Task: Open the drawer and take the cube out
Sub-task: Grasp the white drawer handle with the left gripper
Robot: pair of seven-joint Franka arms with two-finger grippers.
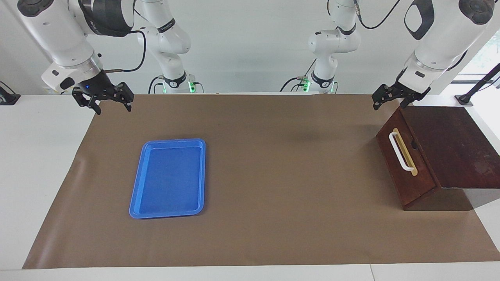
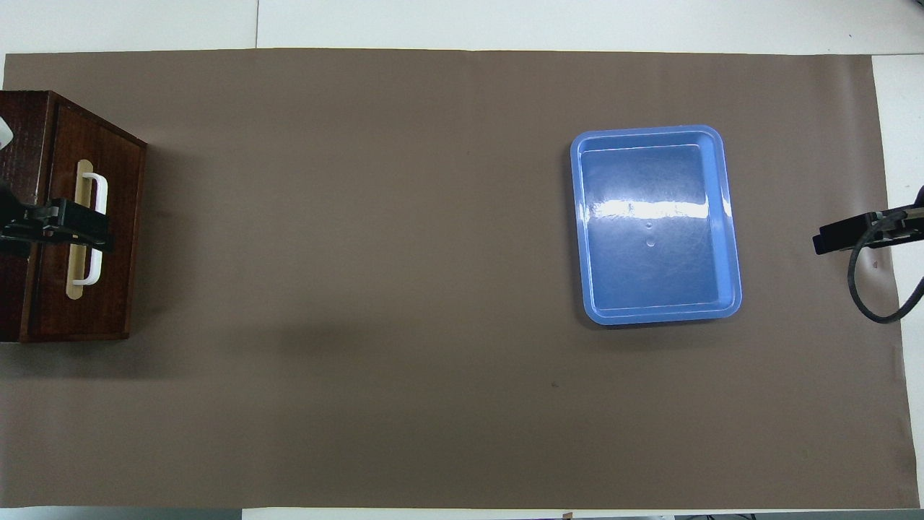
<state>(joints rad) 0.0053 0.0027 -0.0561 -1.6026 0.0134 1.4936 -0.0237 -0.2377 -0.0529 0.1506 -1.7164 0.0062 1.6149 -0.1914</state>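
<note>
Overhead view shows a brown mat [image 2: 433,289] covering nearly the whole table, its edges running close to the frame's borders, with a wide bare stretch through the middle. At the frame's left edge sits the box [image 2: 18,217], its drawer [image 2: 108,217] shut flush with the front. That front is dark reddish-brown wood with a white bar handle [image 2: 97,227] on a tan strip. No cube shows in either view. A blue tray [image 2: 729,217] lies right of centre, well apart from the box, with nothing in it.

In the facing view the box [image 1: 449,148] stands at the right, the drawer [image 1: 406,164] facing the mat's open middle and the handle [image 1: 400,151] slanting down its front. The tray [image 1: 136,183] lies left of centre.

The left gripper [image 1: 392,100] hangs at upper right, above the box's upper corner, jaws released and touching nothing. The right gripper [image 1: 111,102] hangs at upper left over the mat's corner, jaws spread, holding nothing.
</note>
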